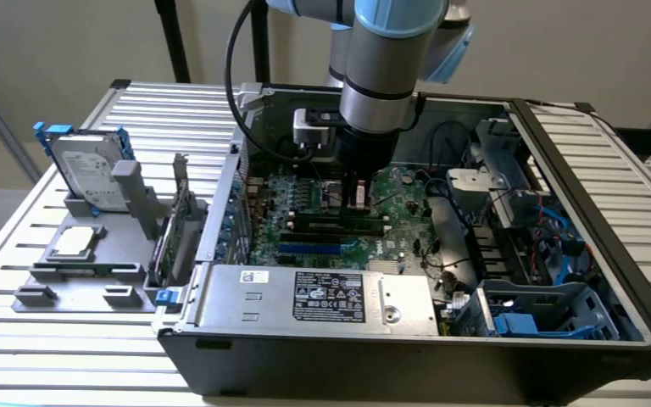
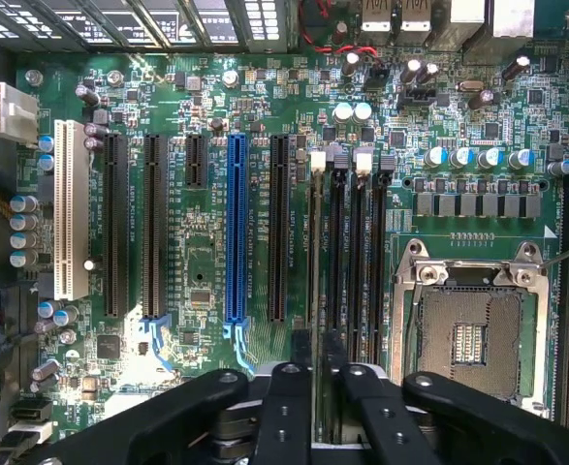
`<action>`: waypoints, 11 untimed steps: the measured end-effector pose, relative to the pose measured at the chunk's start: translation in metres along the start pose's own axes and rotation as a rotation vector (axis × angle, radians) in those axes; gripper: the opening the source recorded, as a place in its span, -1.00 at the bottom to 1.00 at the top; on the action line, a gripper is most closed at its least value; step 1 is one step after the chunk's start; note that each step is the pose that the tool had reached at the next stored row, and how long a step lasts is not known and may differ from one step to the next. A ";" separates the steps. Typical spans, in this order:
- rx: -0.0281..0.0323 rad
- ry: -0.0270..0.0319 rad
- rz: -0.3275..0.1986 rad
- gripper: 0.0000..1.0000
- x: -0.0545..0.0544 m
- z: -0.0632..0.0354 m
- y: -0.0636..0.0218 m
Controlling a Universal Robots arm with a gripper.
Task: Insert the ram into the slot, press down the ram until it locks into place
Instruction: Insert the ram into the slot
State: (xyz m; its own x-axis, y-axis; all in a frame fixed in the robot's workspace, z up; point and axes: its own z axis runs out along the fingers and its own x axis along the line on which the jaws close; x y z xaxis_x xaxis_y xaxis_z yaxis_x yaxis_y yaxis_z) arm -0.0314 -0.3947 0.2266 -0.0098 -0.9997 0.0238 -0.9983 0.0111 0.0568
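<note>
The black two-fingered gripper (image 2: 315,351) is drawn narrow, its fingers (image 2: 296,387) slightly open around the top edge of the ram (image 2: 314,252), a thin dark green circuit-board stick (seen edge-on here). The ram stands upright along the slot (image 2: 310,208), the one of four parallel black sockets that lies nearest the long blue slot (image 2: 235,228). I cannot tell whether the slot's pale clips have closed. Three like sockets (image 2: 362,262) run just beside it, and beyond them is the open silver processor socket (image 2: 470,334). In the exterior view the grey arm (image 1: 371,85) hides part of the board.

Hard drive (image 1: 88,172) upright in grey holder (image 1: 77,285), silver power supply (image 1: 319,295), blue slot (image 2: 236,228), CPU socket (image 2: 470,339)
</note>
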 end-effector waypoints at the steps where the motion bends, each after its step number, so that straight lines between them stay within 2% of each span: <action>1: 0.0000 0.0000 0.000 -0.47 0.000 0.0000 0.0000; 2: 0.0000 0.0000 0.000 -0.47 0.000 0.0000 0.0000; 3: 0.0000 0.0000 0.000 -0.33 0.000 0.0000 -0.0001; 4: 0.0000 0.0002 0.000 -0.33 0.000 -0.0009 0.0000; 8: 0.0002 0.0005 -0.009 -0.33 0.000 -0.0159 0.0016; 11: 0.0008 0.0020 -0.033 -0.33 0.001 -0.0233 0.0035</action>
State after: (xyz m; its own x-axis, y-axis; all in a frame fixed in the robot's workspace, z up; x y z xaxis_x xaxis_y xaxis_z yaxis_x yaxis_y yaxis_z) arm -0.0336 -0.3947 0.2500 0.0236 -0.9994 0.0239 -0.9981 -0.0223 0.0568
